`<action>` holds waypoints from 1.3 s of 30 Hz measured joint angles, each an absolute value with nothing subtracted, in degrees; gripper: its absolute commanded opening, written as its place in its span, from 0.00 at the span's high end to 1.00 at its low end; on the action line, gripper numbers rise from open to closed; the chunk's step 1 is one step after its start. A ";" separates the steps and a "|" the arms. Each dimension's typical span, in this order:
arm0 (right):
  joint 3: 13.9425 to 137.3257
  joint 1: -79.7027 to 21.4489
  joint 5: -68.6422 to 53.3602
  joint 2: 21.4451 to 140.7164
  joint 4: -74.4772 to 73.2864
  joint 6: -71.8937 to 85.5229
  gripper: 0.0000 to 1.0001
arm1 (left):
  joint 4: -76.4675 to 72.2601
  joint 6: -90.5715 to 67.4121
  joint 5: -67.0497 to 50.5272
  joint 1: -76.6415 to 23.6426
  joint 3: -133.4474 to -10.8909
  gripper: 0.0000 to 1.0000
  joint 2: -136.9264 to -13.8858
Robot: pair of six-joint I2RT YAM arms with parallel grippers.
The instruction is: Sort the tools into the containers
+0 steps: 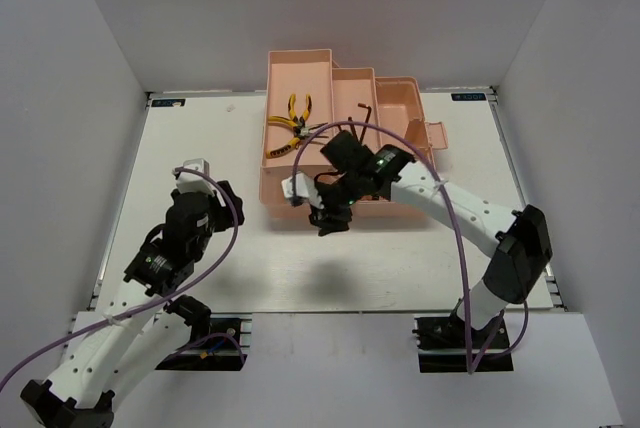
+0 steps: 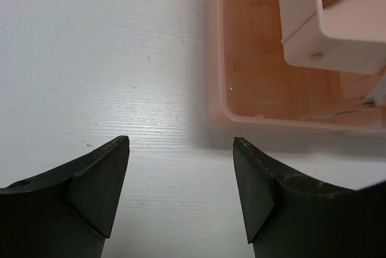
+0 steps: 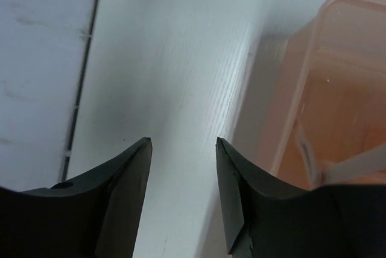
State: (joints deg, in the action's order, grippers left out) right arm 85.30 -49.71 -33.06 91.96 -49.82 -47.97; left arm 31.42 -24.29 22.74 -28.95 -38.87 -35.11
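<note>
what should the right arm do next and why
Probably draw the right gripper back from the toolbox: its jaws are open and empty over bare table beside the box wall, and the yellow pliers already lie in a tray.

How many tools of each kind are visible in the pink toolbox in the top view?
Yellow-handled pliers: 2
Dark L-shaped hex keys: 3
Total: 5 tools visible; the right arm may hide more.
</note>
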 measured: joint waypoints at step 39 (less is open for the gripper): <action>91.88 -60.10 3.73 110.80 -33.95 -37.50 1.00 | 28.71 -45.15 19.07 -28.95 -24.56 0.56 -26.30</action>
State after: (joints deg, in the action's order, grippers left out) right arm 91.88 -60.10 3.73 110.80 -33.95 -37.50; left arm 28.71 -45.15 19.07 -28.95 -24.56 -26.30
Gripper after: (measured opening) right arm 0.103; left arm 0.526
